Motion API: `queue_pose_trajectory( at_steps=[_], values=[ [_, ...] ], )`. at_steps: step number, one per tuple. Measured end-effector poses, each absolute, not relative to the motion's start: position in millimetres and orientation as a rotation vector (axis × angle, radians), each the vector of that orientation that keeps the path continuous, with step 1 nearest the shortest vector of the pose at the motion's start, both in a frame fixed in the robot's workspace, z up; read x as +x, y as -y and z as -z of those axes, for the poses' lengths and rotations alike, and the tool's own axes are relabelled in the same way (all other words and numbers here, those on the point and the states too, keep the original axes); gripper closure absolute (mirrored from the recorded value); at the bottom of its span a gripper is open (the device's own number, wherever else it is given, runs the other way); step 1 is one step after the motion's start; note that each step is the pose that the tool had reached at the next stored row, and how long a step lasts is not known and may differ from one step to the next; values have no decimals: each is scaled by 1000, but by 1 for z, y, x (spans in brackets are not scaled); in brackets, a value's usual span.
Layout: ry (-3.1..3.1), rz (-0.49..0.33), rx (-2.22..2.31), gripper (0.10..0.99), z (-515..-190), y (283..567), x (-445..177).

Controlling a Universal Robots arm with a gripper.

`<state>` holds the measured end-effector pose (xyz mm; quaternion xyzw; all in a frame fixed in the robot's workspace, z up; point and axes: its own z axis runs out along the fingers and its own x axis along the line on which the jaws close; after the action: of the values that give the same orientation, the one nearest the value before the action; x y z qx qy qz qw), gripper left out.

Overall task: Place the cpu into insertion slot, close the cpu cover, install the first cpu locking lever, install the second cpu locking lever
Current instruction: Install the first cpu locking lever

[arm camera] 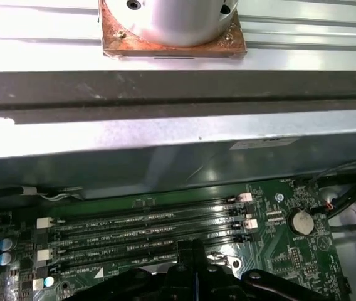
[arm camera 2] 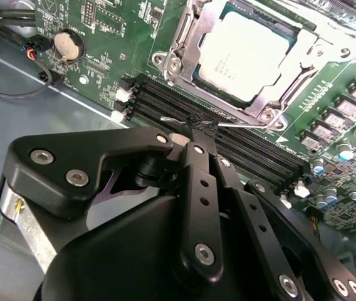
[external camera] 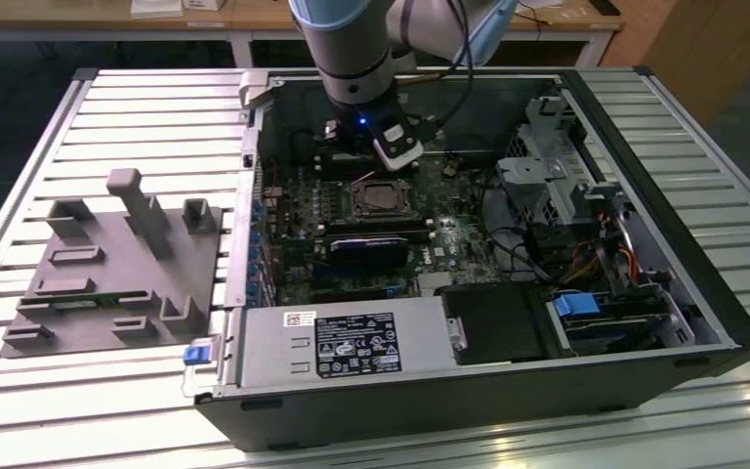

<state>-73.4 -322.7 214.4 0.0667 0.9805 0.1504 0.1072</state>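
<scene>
The fingers [arm camera 2: 198, 144] are pressed together, their tips right by a thin wire lever [arm camera 2: 247, 124]. The lever runs out to either side of them, above the black memory slots [arm camera 2: 253, 150]. Just beyond the tips the cpu [arm camera 2: 244, 53] sits in its socket. Its pale top shows through the window of the cover [arm camera 2: 303, 53], which lies flat around it. In the exterior view the arm [external camera: 349, 59] reaches down into the open case [external camera: 479, 410] on the counter [external camera: 141, 117], with the socket just ahead of the fingers.
</scene>
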Motion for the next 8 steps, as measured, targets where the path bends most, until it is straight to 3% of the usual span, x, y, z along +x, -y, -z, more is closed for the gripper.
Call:
queue_pose_trajectory(
  at_steps=[8],
  values=[
    [-2884,-418,202,984,-209,320,-73]
  ],
)
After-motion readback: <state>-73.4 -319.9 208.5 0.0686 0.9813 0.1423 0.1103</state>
